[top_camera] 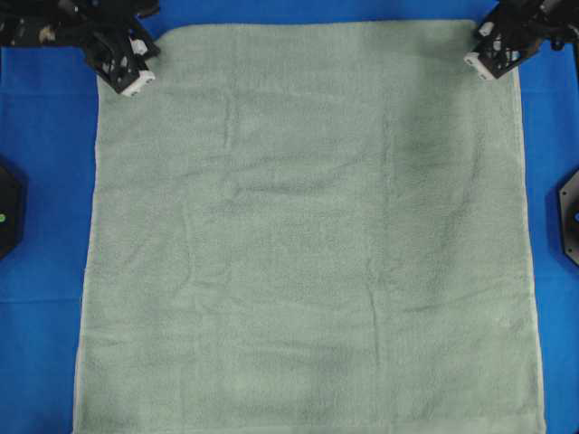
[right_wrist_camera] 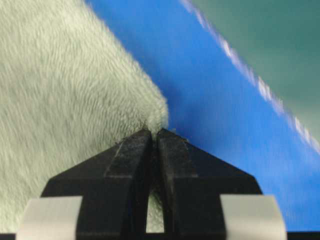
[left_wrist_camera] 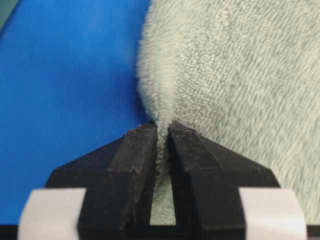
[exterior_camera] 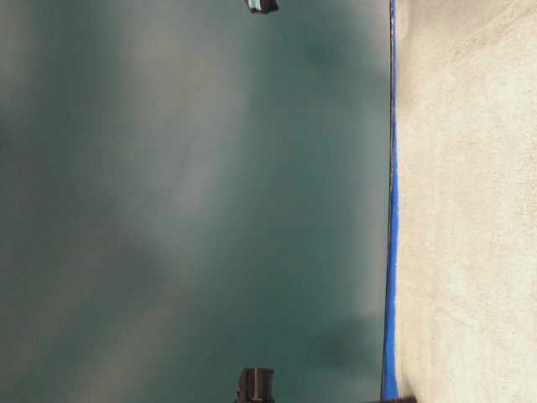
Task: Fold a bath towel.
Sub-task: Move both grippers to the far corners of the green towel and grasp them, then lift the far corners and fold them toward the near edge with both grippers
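Sage-green terry, the bath towel [top_camera: 308,244] lies spread flat over our blue-covered tabletop [top_camera: 45,136]. We see the left gripper [left_wrist_camera: 164,131] pinched tight on the towel's corner at top left, and the right gripper [right_wrist_camera: 154,134] likewise clamped on the top right corner.

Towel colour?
Plain pale sage green bath towel, no pattern; clearest in the overhead view.

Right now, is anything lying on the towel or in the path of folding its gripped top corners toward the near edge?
Nothing visible. The left gripper and right gripper each pinch a corner of the bath towel, whose surface lies bare.
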Motion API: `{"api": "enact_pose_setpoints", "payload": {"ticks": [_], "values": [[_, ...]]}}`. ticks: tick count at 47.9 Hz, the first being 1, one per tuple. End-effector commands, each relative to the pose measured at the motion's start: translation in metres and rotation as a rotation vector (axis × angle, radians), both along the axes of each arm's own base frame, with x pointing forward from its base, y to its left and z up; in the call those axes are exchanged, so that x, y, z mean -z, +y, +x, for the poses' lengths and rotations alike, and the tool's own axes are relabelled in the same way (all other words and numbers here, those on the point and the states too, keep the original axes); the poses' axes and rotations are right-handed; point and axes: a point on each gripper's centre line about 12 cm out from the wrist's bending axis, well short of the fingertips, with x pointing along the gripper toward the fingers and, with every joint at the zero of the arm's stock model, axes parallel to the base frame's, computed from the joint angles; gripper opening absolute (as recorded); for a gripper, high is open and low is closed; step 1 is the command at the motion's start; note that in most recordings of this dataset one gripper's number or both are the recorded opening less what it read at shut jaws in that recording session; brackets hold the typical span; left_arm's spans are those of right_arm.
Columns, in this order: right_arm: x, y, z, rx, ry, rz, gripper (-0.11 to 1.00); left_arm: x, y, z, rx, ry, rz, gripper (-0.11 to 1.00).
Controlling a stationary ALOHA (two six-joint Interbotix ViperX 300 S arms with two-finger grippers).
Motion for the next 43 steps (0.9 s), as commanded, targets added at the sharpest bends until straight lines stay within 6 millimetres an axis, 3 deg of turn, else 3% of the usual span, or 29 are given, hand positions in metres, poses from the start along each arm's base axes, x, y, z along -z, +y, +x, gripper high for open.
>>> {"api": "enact_pose_setpoints", "payload": {"ticks": [1,14,20,25,31,38,43], "values": [[-0.027,-0.001,-0.003,0.02,-0.03,-0.054,0.04,-0.029,0.006,0.001,-0.008,-0.011,0.013,0.06],[-0.109,0.0,-0.012,0.052,-0.125,-0.239,0.04,-0.112,0.03,-0.001,-0.003,-0.081,0.152,0.06],[-0.126,-0.005,-0.017,0.076,-0.125,-0.266,0.04,-0.136,0.045,-0.001,-0.025,-0.082,0.168,0.06],[-0.137,-0.005,-0.019,0.096,-0.122,-0.26,0.04,-0.148,0.045,-0.001,-0.034,-0.067,0.136,0.06],[-0.141,0.018,-0.01,0.065,-0.123,-0.211,0.04,-0.148,0.024,0.0,-0.041,-0.051,0.067,0.06],[-0.146,0.073,-0.001,-0.002,-0.169,-0.108,0.05,-0.146,-0.025,0.001,-0.048,-0.057,-0.032,0.06],[-0.154,0.115,0.0,-0.035,-0.264,-0.033,0.04,-0.142,-0.071,0.005,0.022,-0.065,-0.077,0.06]]}}
